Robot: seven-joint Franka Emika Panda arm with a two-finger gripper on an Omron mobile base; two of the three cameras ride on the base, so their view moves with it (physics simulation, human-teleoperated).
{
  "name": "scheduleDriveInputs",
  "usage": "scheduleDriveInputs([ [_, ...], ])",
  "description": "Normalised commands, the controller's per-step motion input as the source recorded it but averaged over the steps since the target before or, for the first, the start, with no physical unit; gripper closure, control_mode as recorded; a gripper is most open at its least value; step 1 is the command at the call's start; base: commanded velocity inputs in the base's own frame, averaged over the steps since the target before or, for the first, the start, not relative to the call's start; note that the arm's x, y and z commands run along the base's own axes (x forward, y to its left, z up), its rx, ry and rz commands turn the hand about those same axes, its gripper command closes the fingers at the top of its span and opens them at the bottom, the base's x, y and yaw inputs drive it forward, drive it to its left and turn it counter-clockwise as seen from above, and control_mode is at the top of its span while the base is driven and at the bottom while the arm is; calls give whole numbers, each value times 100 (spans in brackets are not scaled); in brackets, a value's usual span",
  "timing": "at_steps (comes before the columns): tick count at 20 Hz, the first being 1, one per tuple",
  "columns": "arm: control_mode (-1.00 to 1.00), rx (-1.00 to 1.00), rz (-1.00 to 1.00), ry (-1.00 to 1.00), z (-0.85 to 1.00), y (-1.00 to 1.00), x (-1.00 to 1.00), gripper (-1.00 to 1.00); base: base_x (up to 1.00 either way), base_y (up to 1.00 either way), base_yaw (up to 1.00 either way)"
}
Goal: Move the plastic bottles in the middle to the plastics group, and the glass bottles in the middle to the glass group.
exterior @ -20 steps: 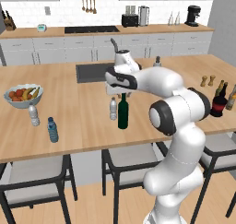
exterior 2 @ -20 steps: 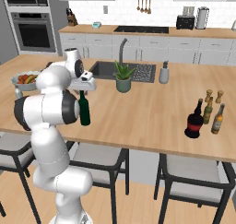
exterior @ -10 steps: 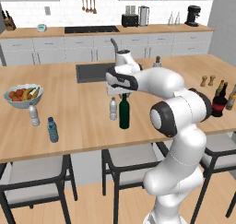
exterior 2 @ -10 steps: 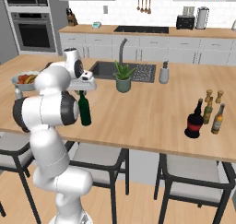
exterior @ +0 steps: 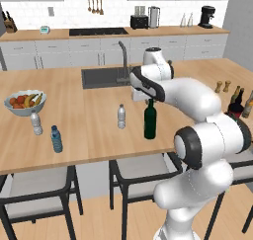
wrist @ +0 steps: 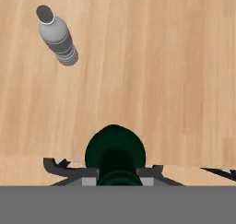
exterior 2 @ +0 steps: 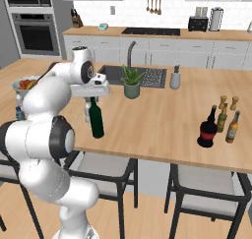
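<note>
Gripper (exterior: 150, 101) clamped on green wine bottle (exterior: 150, 123) neck; best kept vertical, clearing nearby water bottle (exterior: 121, 116).

Bright, even rendered light, soft shadows, slightly blurry.

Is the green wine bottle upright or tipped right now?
Upright. The green wine bottle hangs straight above the island counter, with the hand shut on its neck.
</note>
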Motion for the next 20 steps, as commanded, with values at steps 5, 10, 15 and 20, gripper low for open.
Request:
scheduleDriveInputs([
  [5, -100, 0, -5, -2, 17, -93, -64, 100, 0, 0, 0],
  [10, -100, -6, -10, -2, 11, -94, -23, 100, 0, 0, 0],
  [15, -100, -5, -10, 1, 15, -98, -2, 100, 0, 0, 0],
  [20, -100, -3, -15, 7, 18, -90, 20, 100, 0, 0, 0],
])
